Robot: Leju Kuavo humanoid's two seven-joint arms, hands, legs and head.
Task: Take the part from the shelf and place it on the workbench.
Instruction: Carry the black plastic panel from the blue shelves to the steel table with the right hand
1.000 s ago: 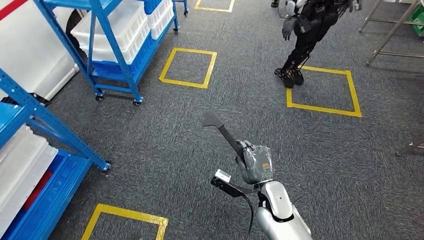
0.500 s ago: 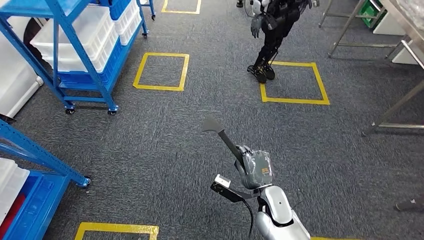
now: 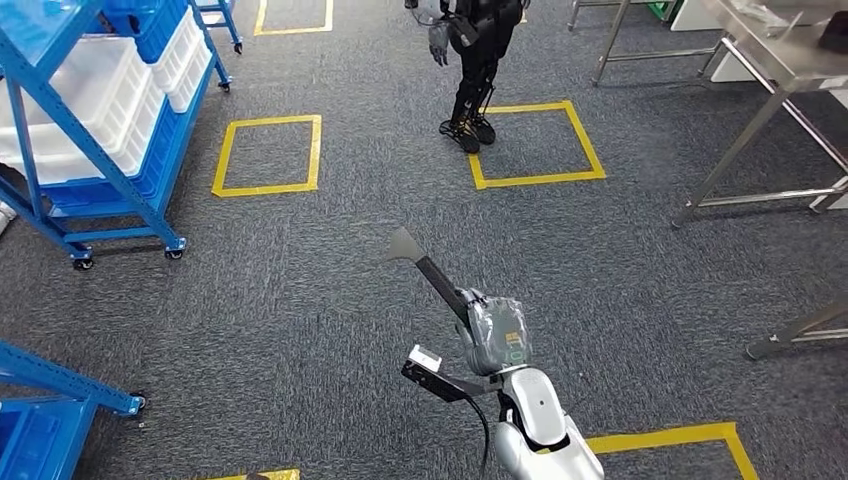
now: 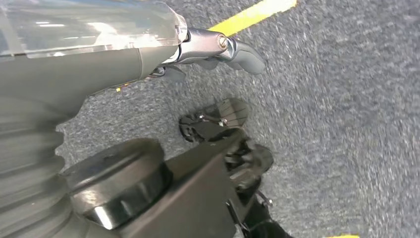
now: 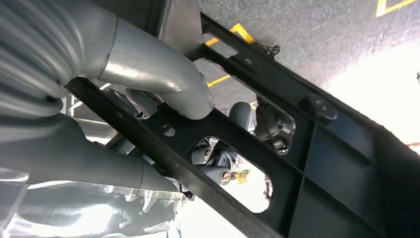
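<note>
While the right robot hand point(image 3: 493, 335) is clamped around the black part point(image 3: 425, 268), its long axis pokes forward-left over the carpet; the steel counter point(image 3: 775, 60) sits well off to the front-right; left robot hand point(image 4: 218, 47) hangs empty, fingers loose.

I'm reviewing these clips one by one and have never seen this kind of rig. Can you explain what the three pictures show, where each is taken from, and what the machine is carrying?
This is a two-legged humanoid robot with two silver arms. The head view looks down from high on its body at a grey carpet marked with yellow tape squares. Its right hand holds a long black part out in front. Blue wheeled shelves with white bins stand to the left, and a steel workbench at upper right. Another dark humanoid robot stands ahead. The right wrist view is a close-up from behind that hand, its fingers wrapped on the part. The left wrist view looks down at the floor past the left hand, which holds nothing.
</note>
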